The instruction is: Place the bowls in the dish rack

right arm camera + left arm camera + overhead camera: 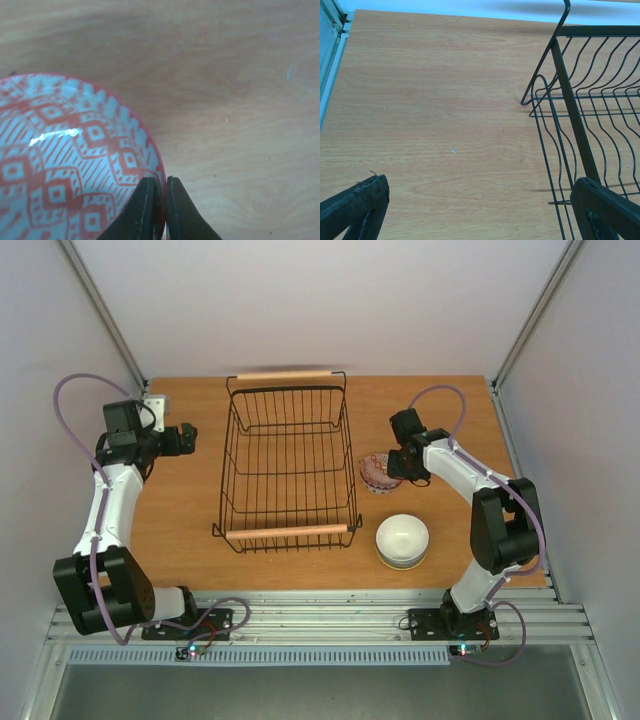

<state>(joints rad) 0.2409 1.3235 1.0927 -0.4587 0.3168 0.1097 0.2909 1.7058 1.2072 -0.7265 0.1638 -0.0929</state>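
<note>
Toward the right side of the light wooden table [180, 530], a red-patterned ceramic bowl [376, 472] [60, 165], round and pale blue inside with red diamond motifs, sits upright just beside the right wall of the black wire dish rack [290, 465] [580, 100]. A thin strip of wood shows between bowl and wire. The right gripper [396, 468] [160, 197] pinches this bowl's rim on the side facing the table's right edge, one finger inside the lip and one outside, pressed nearly together on the ceramic. In the right wrist view, bare wood runs outward from that rim.

A white round ceramic bowl [402, 540] with a yellowish outer wall stands upright closer to the table's near edge, toward the near right corner. It is apart from the patterned bowl and near the rack's near right corner.

The rack stands mid-table, its top open, with light wooden bar handles [285, 375] at its far and near ends. The far handle lies close to the table's far edge.

The left gripper [186, 437] [481, 184] hangs near the far left corner with its jaws spread wide and holding nothing. A broad band of bare wood lies between the table's left edge and the rack's left wall.
</note>
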